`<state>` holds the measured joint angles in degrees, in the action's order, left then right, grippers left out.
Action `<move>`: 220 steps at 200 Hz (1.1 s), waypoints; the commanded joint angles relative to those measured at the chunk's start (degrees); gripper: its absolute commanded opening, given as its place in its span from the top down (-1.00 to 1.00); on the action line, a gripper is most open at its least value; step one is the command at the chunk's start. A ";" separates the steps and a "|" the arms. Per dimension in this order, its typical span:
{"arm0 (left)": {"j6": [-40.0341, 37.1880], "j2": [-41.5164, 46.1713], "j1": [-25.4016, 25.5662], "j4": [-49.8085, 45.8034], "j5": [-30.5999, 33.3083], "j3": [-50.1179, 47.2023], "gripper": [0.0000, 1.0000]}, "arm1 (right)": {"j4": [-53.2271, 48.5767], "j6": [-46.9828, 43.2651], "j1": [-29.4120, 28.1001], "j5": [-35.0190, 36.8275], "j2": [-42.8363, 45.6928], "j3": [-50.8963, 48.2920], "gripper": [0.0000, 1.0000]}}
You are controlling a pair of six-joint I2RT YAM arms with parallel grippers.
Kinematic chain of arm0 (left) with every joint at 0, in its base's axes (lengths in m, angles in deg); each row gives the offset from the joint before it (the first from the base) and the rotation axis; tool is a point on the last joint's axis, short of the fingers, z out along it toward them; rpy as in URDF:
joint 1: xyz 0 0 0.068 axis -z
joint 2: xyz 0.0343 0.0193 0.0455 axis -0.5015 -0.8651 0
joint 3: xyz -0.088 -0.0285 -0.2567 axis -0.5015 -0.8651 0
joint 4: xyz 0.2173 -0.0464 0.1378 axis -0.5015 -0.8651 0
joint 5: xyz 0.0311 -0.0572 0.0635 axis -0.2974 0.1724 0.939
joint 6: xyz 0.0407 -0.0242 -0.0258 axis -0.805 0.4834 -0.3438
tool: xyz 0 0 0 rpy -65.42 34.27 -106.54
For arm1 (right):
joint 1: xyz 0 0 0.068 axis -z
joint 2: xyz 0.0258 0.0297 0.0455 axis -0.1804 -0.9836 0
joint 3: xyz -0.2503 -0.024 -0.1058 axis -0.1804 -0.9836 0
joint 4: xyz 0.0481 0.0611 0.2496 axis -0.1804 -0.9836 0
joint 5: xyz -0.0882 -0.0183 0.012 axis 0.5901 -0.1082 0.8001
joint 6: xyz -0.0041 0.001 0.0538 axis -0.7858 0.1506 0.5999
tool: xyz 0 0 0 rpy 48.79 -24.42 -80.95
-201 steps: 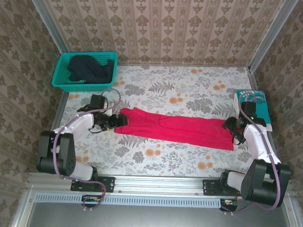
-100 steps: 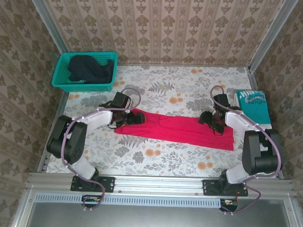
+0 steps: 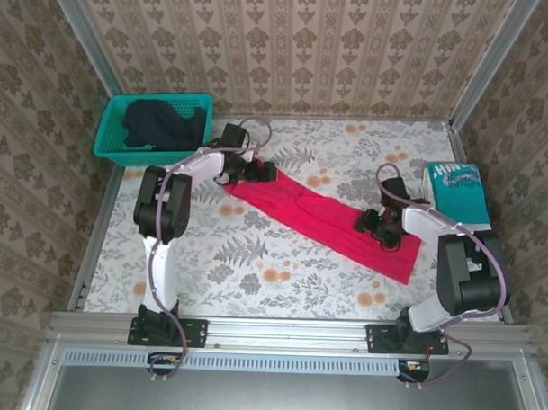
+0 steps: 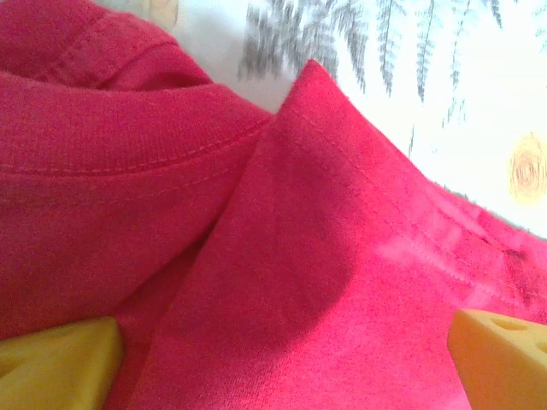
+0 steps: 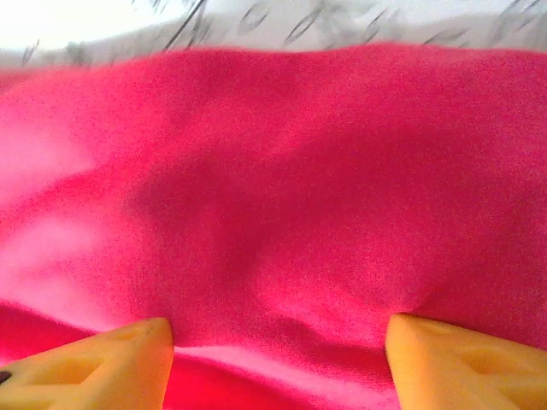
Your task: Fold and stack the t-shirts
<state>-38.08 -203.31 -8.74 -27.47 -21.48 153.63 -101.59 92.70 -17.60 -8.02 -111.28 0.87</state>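
The bright red-pink t-shirt [image 3: 320,216] lies folded into a long strip, running diagonally from back left to front right. My left gripper [image 3: 257,173] sits over its collar end and stands open. Its yellow fingertips [image 4: 55,363] rest wide apart on the cloth beside the collar seam [image 4: 128,162]. My right gripper [image 3: 377,225] is low on the strip's right part, also open. Its fingertips [image 5: 466,363] press into the red cloth [image 5: 282,213], and a small ridge of cloth rises between them. A folded teal t-shirt [image 3: 456,195] with white print lies at the right edge. The dark t-shirt [image 3: 164,125] is bunched in the basket.
The teal plastic basket [image 3: 109,150] stands at the back left corner of the floral table [image 3: 254,267]. Metal frame posts and patterned walls close in the back and both sides. The right arm's elbow is near the folded teal shirt.
The red shirt has swung from lying level to diagonal, its collar end carried toward the back. The left gripper travelled back and right with it. The right gripper moved left onto the cloth and narrowed.
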 commanded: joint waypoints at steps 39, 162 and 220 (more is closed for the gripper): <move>-7.31 -24.53 -1.77 -24.24 -3.50 37.50 -1.00 | -1.40 5.57 -8.40 -3.21 3.08 -4.65 -0.35; 6.64 -22.92 0.16 -8.37 -0.04 43.26 -1.00 | 0.65 -1.82 -25.85 12.54 5.48 7.27 -0.57; 3.62 -5.26 -0.27 -2.23 4.44 32.34 -0.99 | 17.43 -12.74 -23.36 30.86 6.62 9.43 -1.00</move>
<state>-32.83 -219.20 -8.61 -34.18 -19.92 190.11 -92.87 86.65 -42.91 12.77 -104.20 9.40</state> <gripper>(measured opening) 0.997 0.993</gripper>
